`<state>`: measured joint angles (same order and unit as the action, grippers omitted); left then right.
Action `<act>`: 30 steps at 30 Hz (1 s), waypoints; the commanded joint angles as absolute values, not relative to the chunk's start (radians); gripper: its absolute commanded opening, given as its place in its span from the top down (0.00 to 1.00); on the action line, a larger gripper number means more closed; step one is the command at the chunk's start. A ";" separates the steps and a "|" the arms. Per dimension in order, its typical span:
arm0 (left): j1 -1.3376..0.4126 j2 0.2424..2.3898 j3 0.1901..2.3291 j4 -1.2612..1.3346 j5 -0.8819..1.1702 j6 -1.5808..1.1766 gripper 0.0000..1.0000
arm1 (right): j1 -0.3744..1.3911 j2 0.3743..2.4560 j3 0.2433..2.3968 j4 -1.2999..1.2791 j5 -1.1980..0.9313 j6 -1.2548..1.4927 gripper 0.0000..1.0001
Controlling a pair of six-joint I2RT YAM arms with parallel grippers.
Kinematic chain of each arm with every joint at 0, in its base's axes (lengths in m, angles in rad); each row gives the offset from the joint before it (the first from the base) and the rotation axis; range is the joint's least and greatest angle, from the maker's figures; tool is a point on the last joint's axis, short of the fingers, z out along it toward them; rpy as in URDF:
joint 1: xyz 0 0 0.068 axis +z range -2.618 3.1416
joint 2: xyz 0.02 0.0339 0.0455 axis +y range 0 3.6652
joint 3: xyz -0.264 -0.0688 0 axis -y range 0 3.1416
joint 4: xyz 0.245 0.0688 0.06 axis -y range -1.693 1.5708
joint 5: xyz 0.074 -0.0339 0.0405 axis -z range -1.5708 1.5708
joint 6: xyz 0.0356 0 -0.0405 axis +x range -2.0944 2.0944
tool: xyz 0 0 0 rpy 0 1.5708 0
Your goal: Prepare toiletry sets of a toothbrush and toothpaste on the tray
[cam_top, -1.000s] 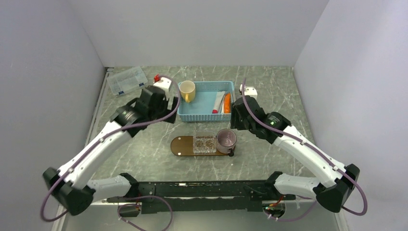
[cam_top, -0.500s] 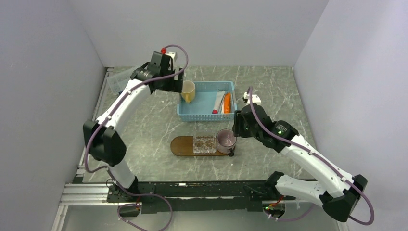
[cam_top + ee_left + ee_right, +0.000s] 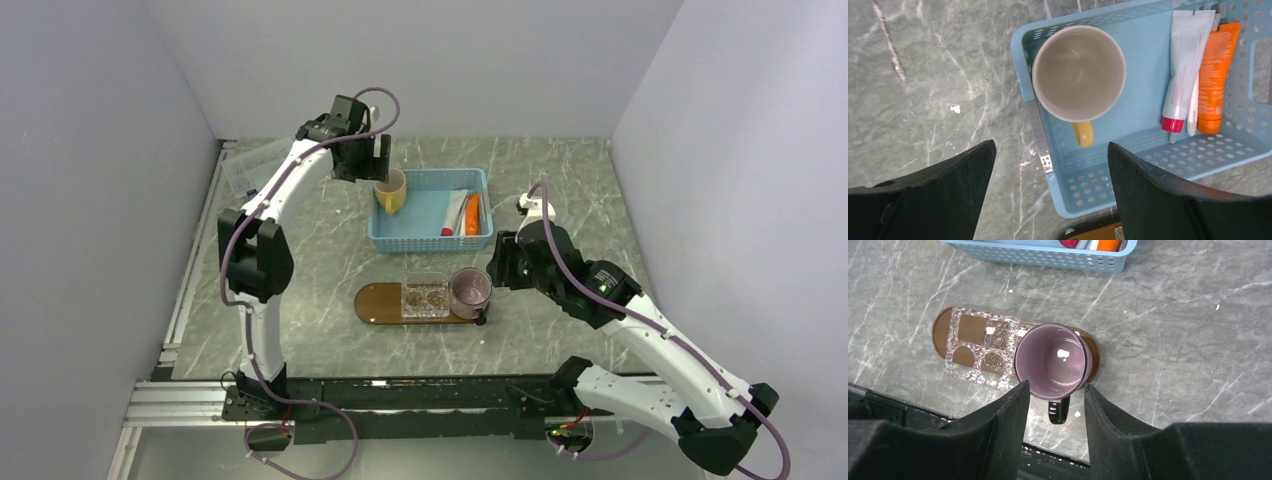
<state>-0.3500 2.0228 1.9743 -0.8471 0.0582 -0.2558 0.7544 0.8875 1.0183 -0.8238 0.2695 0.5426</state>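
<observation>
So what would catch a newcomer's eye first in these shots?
The light-blue mesh basket in the far middle stands out, holding a yellow mug, a white tube and an orange tube. Nearer the arms lies the dark brown tray with a clear holder and a purple mug. The left gripper hangs open over the yellow mug, the right gripper over the purple one.

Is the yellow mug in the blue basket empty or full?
Empty. The left wrist view looks straight down into the yellow mug, standing upright in the blue basket, and shows only bare interior.

Yellow mug (image 3: 1079, 70) stands in blue basket (image 3: 1088, 192); purple mug (image 3: 1053, 361) beside clear holder (image 3: 998, 337).
</observation>
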 commanded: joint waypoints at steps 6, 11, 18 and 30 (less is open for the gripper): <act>-0.342 2.149 2.097 -0.874 0.100 -0.290 0.23 | 0.758 0.850 0.997 -0.827 0.249 0.528 0.55; -0.338 2.183 2.132 -0.877 0.103 -0.294 0.30 | 0.758 0.836 0.977 -0.820 0.244 0.531 0.55; -0.331 2.212 2.161 -0.868 0.115 -0.309 0.40 | 0.758 0.831 0.956 -0.808 0.234 0.535 0.55; -0.331 2.274 2.181 -0.847 0.110 -0.344 0.49 | 0.758 0.821 0.937 -0.800 0.228 0.533 0.55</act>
<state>-0.3332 2.2658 2.1498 -0.8753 0.0948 -0.3199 0.7544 0.8364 0.9516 -0.8257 0.2409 0.5419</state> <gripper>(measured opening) 0.520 0.453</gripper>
